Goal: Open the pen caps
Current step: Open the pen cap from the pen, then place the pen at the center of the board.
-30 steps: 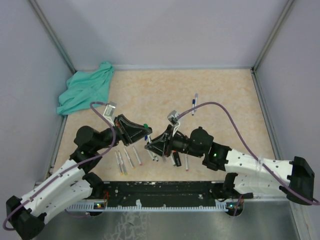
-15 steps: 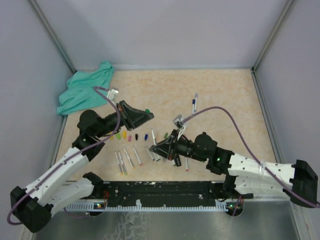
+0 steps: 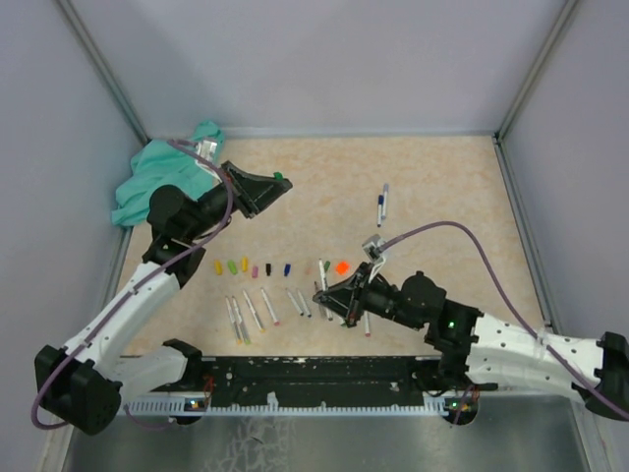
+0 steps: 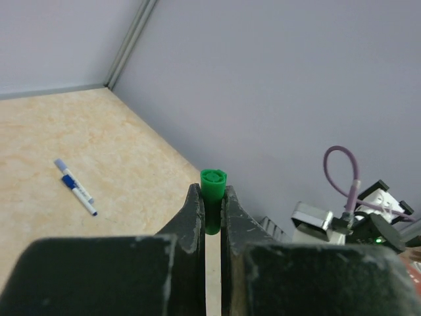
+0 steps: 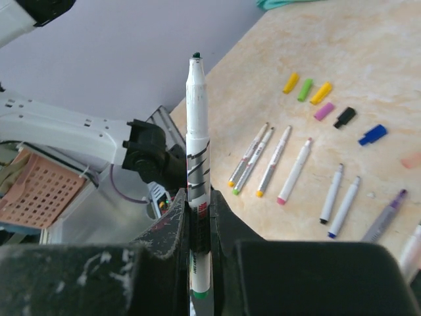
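The only print in sight runs along the white pen barrel [image 5: 197, 118] in the right wrist view. It is dark banding and a small red mark just above the jaws, too small and foreshortened to read, and no brand can be made out anywhere else. The right gripper [image 5: 197, 205] is pressed together on that barrel, which stands upright in the middle of the frame, uncapped, its dark green tip bare at the top. In the top view this gripper [image 3: 327, 293] sits low and a little right of centre, by the right end of the line of lying pens. The left gripper [image 4: 212, 201] is pinched on a green cap [image 4: 213, 179], whose round end pokes up just past the fingertips. In the top view it is raised in the upper left of the frame, near the teal cloth [image 3: 157, 177]. The other pen caps [image 3: 245, 264] lie loose on the beige table [image 3: 423, 167] in a row across the middle of the top view — yellow, green, yellow, pink, black, blue. A larger orange cap [image 3: 341, 266] lies further right, near the right gripper. Just below the row lie several uncapped pens [image 3: 254, 310], roughly side by side. Two capped pens, one with a blue cap and one with a pale grey-blue cap, lie side by side — well apart from the rest, above and right of centre.
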`<control>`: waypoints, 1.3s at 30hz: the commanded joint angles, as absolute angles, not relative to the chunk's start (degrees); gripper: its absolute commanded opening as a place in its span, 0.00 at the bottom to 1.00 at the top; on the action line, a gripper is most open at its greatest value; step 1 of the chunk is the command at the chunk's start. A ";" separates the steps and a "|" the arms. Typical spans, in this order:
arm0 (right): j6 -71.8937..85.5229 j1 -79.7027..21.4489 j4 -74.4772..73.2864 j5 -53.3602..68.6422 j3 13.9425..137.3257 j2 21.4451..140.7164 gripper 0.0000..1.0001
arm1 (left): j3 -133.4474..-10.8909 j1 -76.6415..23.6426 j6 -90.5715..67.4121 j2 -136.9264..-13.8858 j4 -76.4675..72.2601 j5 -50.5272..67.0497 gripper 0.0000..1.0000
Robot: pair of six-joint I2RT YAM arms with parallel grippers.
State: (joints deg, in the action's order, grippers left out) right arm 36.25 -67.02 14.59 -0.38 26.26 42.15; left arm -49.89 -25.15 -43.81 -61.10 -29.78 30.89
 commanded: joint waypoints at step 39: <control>57.19 -67.30 -40.70 -43.13 28.92 39.76 0.00 | -48.47 -23.64 -11.09 -60.09 0.65 24.66 0.00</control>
State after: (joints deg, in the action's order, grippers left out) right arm 53.76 -67.05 -41.67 -40.03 25.34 33.93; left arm -48.82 -23.94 -12.16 -60.53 0.25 25.02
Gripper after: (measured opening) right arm 0.080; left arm 0.051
